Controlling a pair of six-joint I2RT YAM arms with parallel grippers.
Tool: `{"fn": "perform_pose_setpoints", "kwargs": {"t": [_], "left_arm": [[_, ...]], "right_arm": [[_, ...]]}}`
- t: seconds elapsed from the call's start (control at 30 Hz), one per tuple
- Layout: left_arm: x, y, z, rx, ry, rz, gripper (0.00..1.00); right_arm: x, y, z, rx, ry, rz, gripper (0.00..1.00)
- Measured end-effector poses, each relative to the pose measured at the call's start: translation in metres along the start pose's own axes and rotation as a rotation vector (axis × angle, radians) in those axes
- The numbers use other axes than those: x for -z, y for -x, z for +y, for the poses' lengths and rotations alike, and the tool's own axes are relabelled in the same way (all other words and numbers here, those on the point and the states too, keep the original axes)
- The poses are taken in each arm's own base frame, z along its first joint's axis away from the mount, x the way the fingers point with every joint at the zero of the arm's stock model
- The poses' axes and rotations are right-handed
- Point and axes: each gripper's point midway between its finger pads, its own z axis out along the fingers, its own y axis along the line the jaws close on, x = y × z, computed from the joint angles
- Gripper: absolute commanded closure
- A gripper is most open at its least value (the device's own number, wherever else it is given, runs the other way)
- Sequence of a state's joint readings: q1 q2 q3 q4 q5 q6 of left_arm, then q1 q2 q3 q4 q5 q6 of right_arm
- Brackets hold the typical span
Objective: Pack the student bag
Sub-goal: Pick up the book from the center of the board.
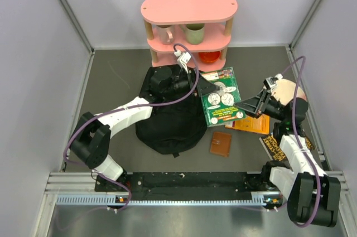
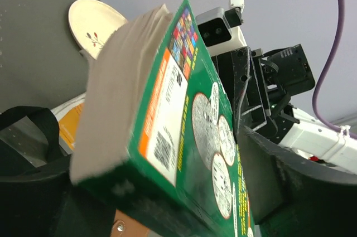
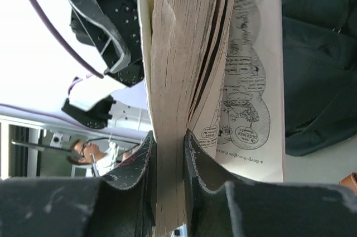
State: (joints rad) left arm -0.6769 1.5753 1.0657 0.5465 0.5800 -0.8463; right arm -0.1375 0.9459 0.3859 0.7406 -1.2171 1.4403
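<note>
The large soft black fabric backpack (image 1: 167, 122) lies on the grey desk (image 1: 111, 75), under the left pincer (image 1: 202, 87), whose jaws stand spread about a corner of the thick green paperback book (image 1: 223, 103). The right pincer (image 1: 249, 107) pinches that book's page edge. A small brown leather wallet (image 1: 221, 143) lies near the backpack, and a pink three-tier shelf (image 1: 189, 7) stands behind it.

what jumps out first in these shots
A green book sits mid-scene with the right gripper clamped on its pages. Just left of it lies the big black student bag, and a pink shelf stands at the back.
</note>
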Motion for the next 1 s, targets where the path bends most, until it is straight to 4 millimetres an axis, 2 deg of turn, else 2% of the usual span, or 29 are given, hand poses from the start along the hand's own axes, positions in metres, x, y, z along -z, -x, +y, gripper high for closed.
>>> {"fn": "perform_pose_setpoints", "kwargs": {"t": [0.17,0.2,0.27,0.3,0.33,0.4,0.43,0.5,0.6,0.7,0.77,0.83,0.9,1.0], "left_arm": [[0.001,0.000,0.003,-0.026,0.004,0.003,0.52],[0.001,0.000,0.004,-0.030,0.009,0.004,0.65],[0.002,0.000,0.007,-0.026,0.023,0.005,0.79],[0.003,-0.001,0.007,-0.023,0.028,0.007,0.92],[0.004,-0.001,0.008,-0.014,0.041,0.003,0.98],[0.006,0.001,0.006,-0.026,0.062,-0.005,1.00],[0.008,0.000,0.006,-0.034,0.072,-0.001,1.00],[0.016,-0.001,0.011,-0.036,0.121,-0.001,1.00],[0.035,-0.002,0.026,-0.032,0.216,-0.017,1.00],[0.064,0.001,0.046,-0.011,0.346,-0.057,1.00],[0.086,0.006,0.053,-0.008,0.425,-0.101,1.00],[0.106,0.015,0.051,-0.016,0.471,-0.164,1.00],[0.123,0.025,0.041,-0.027,0.489,-0.236,1.00],[0.137,0.038,0.022,-0.020,0.458,-0.340,1.00]], "right_arm": [[-0.004,-0.009,-0.014,-0.003,-0.051,0.066,1.00],[-0.005,-0.009,-0.016,-0.002,-0.064,0.074,1.00],[-0.007,-0.009,-0.021,0.009,-0.092,0.089,0.96],[-0.008,-0.007,-0.024,0.023,-0.108,0.084,0.89],[-0.010,-0.004,-0.028,0.031,-0.133,0.079,0.60],[-0.011,-0.003,-0.033,0.032,-0.162,0.086,0.43],[-0.011,-0.002,-0.036,0.029,-0.178,0.081,0.29],[-0.011,0.002,-0.044,0.019,-0.226,0.060,0.26],[-0.008,0.006,-0.057,0.016,-0.307,0.027,0.16],[-0.002,0.007,-0.070,0.022,-0.387,-0.010,0.14],[0.000,0.006,-0.071,0.032,-0.405,-0.020,0.14],[0.001,0.001,-0.065,0.055,-0.395,-0.025,0.13],[-0.002,-0.005,-0.059,0.073,-0.372,-0.019,0.10],[-0.010,-0.029,-0.050,0.072,-0.322,0.019,0.05]]}}
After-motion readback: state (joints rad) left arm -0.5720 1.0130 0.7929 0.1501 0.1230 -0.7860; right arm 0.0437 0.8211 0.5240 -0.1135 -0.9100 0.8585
